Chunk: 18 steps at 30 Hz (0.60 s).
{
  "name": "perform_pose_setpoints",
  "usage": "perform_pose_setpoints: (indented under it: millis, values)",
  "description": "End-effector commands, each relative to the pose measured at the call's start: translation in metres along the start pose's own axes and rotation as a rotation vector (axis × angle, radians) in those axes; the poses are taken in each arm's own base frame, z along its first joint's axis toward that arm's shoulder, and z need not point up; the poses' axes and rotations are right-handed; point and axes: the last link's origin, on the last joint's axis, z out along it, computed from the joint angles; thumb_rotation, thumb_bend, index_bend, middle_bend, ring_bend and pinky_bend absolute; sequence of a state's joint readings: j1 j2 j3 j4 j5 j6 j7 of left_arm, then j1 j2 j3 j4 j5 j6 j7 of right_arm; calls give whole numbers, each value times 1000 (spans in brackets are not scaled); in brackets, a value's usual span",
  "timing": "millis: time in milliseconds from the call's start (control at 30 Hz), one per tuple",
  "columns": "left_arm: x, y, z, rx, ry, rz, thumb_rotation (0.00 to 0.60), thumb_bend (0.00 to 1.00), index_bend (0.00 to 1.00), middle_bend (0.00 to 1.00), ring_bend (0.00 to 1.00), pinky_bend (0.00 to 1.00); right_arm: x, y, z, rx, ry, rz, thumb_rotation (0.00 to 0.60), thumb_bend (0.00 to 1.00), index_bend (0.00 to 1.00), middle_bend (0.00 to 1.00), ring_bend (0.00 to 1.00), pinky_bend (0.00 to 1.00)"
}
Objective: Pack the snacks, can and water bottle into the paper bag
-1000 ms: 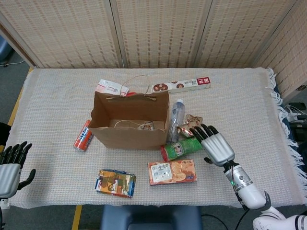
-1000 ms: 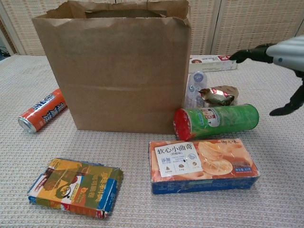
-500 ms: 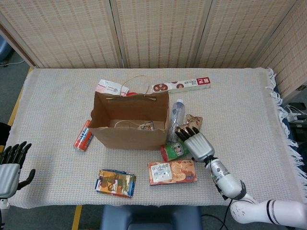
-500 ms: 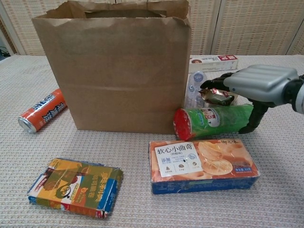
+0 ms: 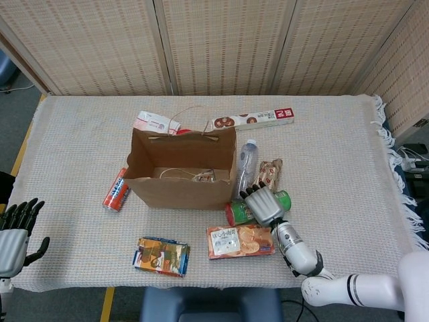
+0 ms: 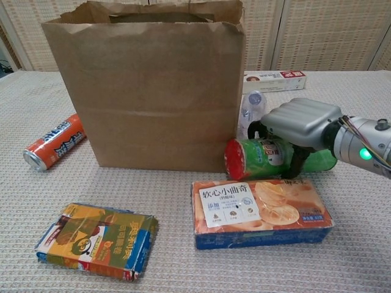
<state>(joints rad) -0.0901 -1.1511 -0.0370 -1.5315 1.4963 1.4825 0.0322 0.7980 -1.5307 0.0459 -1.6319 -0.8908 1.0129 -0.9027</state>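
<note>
The paper bag stands upright and open-mouthed near the middle of the table, its handles slack at the rim, so items can be dropped in from above. Something small lies on its floor; what it is cannot be made out.

The green chip tube lies on its side just beside the bag's right front corner, red end toward the bag. The right hand is draped over the top of the tube, fingers curling down the far side and thumb down the near side. Whether the grasp is firm yet cannot be told; the tube rests on the cloth, so this reads as the start of a pick.

The water bottle lies against the bag's right wall, with a brown snack wrapper just beside it, behind the hand. The orange can lies on its side by the bag's left wall. A biscuit box and a flat multicoloured packet lie in front of the bag. A long white box and a small white pack sit behind it. All of these are unpacked.

The left hand hangs at the table's left edge, fingers spread, holding nothing.

The table carries a pale woven cloth with a fringe on the right side. Woven folding screens close off the space behind.
</note>
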Motion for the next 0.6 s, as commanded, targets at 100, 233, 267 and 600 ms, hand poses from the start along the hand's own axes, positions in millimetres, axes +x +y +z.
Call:
perform_pose_setpoints:
  millis: [100, 233, 267, 600]
  values:
    - [0, 0, 0, 0, 0, 0, 600, 394, 44, 0, 0, 0, 0, 8, -5, -25, 26, -3, 600, 346, 654, 580, 582, 548]
    - [0, 0, 0, -1, 0, 2, 600, 393, 44, 0, 0, 0, 14, 21, -16, -45, 88, 44, 600, 354, 670, 592, 596, 566]
    - [0, 0, 0, 0, 1, 2, 600, 393, 44, 0, 0, 0, 18, 24, -19, -48, 103, 62, 600, 355, 670, 592, 596, 566]
    - [0, 1, 0, 1, 3, 8, 600, 394, 44, 0, 0, 0, 85, 75, -60, -119, 336, 207, 600, 355, 669, 592, 596, 566]
